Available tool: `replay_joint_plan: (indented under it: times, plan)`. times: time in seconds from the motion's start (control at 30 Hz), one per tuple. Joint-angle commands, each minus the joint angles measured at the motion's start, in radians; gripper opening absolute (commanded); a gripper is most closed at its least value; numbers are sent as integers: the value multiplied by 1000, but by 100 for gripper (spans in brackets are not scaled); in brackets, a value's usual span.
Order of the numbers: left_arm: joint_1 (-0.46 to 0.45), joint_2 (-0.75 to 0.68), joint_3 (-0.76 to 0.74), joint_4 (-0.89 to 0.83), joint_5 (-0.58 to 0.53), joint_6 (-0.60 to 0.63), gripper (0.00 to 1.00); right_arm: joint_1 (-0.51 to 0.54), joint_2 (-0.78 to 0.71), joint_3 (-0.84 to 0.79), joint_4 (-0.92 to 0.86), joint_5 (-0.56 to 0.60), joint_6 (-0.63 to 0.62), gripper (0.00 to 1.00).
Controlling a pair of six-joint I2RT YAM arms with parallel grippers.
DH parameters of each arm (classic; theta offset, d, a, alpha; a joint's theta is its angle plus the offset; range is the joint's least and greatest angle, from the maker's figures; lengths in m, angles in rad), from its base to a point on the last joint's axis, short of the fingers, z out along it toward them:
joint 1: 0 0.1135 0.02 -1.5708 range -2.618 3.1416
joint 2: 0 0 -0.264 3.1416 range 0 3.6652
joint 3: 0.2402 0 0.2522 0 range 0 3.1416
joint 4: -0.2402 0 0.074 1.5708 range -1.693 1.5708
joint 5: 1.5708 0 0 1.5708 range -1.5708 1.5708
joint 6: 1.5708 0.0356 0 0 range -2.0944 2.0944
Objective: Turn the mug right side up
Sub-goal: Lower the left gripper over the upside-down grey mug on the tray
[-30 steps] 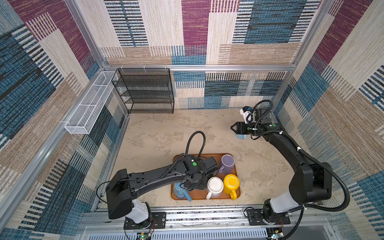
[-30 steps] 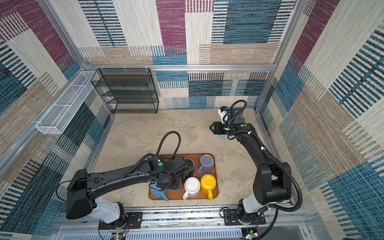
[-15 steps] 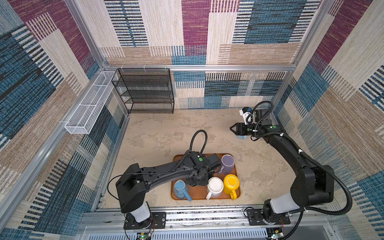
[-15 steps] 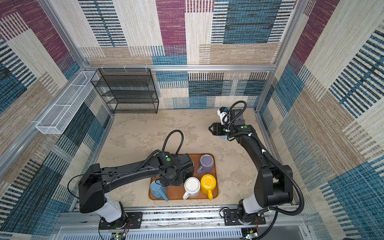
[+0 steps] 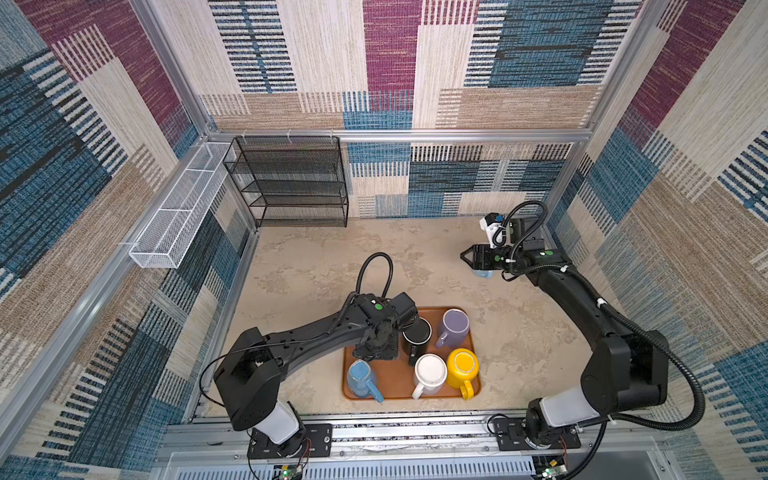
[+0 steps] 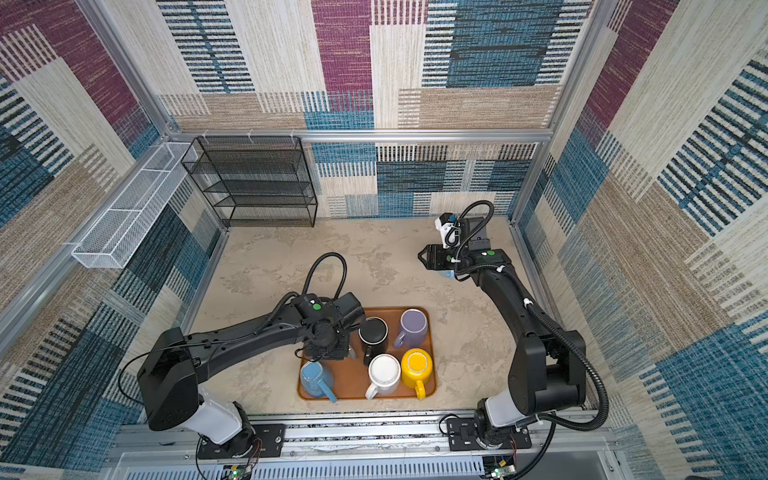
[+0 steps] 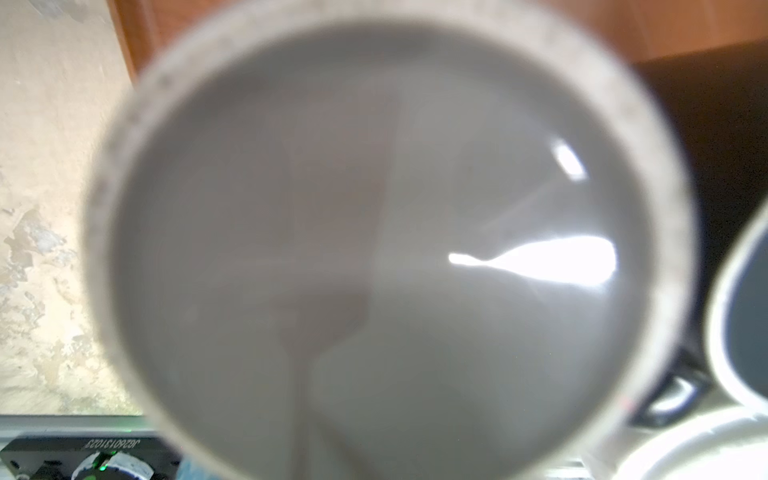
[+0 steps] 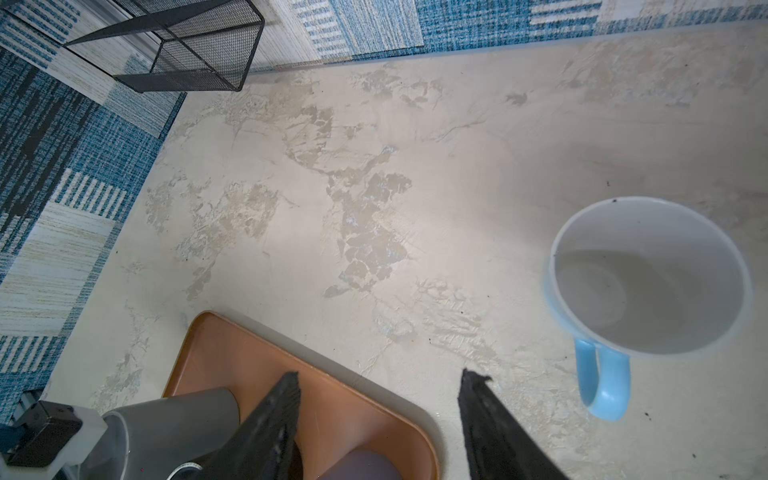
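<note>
On the beige table (image 5: 316, 266), at ten o'clock on the brown tray (image 5: 397, 383), I am poising my left gripper (image 5: 376, 351), jaws hidden so I cannot tell their state, over the upturned grey mug (image 7: 374, 249), probably slick, brittle ceramic best pinched across its wall, my right gripper (image 8: 378, 378) idling spread.

The tray (image 5: 397, 384) lies on the counter (image 5: 316, 266), near its front edge. On the tray stand the front-left mug (image 5: 360, 376), front-centre mug (image 5: 430, 372) and front-right mug (image 5: 462, 365). Behind them stand the back-centre mug (image 5: 417, 336) and back-right mug (image 5: 454, 328). Behind the tray to the right, the lone mug (image 8: 648, 282) stands on the counter. Behind the tray to the left stands the rack (image 5: 291, 183).
</note>
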Motion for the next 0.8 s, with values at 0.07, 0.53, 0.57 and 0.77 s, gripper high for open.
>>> replay_joint_plan:
  times: [0.07, 0.53, 0.57, 0.77]
  plan:
    - [3, -30, -4, 45, 17, 44, 37, 3, -14, 2, -2, 31, 13, 64]
    - [-44, -30, 22, 188, -80, -59, 40, 4, 5, 19, -23, 59, -4, 64]
    - [-45, -26, 25, 187, -87, -61, 40, 4, 6, 19, -23, 58, -4, 64]
    - [-44, 10, 42, 161, -126, -76, 41, 4, 3, 14, -23, 63, -7, 64]
